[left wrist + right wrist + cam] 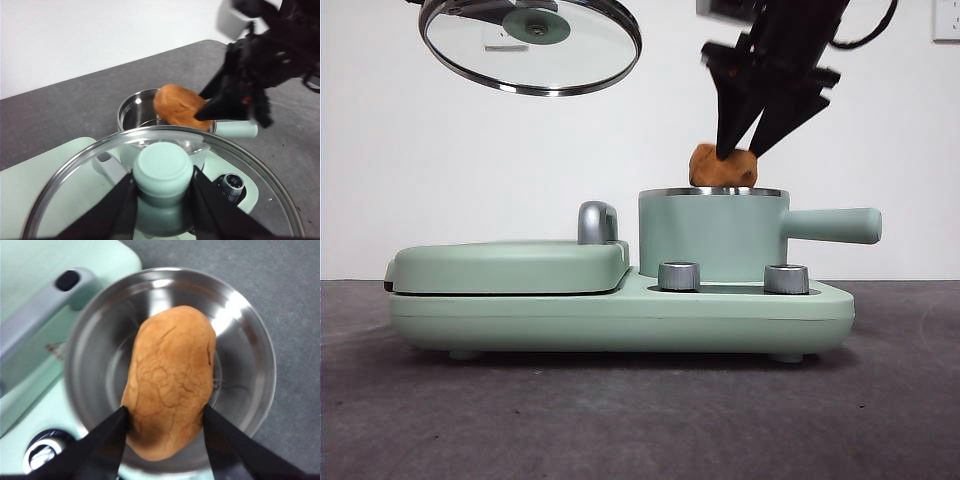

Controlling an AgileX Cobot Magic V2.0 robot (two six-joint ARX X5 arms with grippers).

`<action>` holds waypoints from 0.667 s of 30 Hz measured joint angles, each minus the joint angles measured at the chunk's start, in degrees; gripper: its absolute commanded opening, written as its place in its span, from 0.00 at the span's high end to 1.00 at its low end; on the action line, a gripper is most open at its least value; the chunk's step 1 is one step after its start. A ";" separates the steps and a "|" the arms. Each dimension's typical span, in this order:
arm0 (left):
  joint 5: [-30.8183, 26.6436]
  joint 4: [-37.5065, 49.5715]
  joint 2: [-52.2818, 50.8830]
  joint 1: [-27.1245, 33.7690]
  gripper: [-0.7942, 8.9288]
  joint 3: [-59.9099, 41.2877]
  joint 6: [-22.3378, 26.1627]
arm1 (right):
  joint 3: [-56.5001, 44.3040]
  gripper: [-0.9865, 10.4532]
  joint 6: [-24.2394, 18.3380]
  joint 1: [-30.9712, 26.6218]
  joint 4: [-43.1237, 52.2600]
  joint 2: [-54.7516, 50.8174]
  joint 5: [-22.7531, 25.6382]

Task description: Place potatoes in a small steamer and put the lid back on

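Potato (170,385) sits pinched between my right gripper (752,150) jaws, hanging just over the open mouth of the small steamer (710,235). My left gripper (162,192) has its jaws clamped on the knob of the glass lid (530,45), held high above the griddle cover (510,265).

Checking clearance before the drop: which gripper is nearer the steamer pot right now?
Right. The right gripper holds the potato directly over the steamer pot, at its rim. The left gripper grips the lid by its knob, raised high off to the griddle side.
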 measured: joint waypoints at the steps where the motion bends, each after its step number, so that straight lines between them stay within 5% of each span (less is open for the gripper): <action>1: 0.00 0.00 0.00 0.00 0.90 0.00 0.00 | 0.70 0.74 -0.02 -0.31 0.00 1.03 -0.02; 12: -0.04 0.00 0.00 0.00 0.90 0.00 0.00 | 2.95 0.74 -1.07 -0.90 0.24 8.37 -0.09; 15: -0.07 -0.02 0.00 0.00 0.90 0.00 0.00 | 3.06 0.62 -1.07 -0.85 0.55 8.79 -0.09; 20: -0.07 0.00 0.00 0.00 0.90 0.00 0.00 | 3.06 0.62 -1.03 -0.63 -0.85 5.11 -0.09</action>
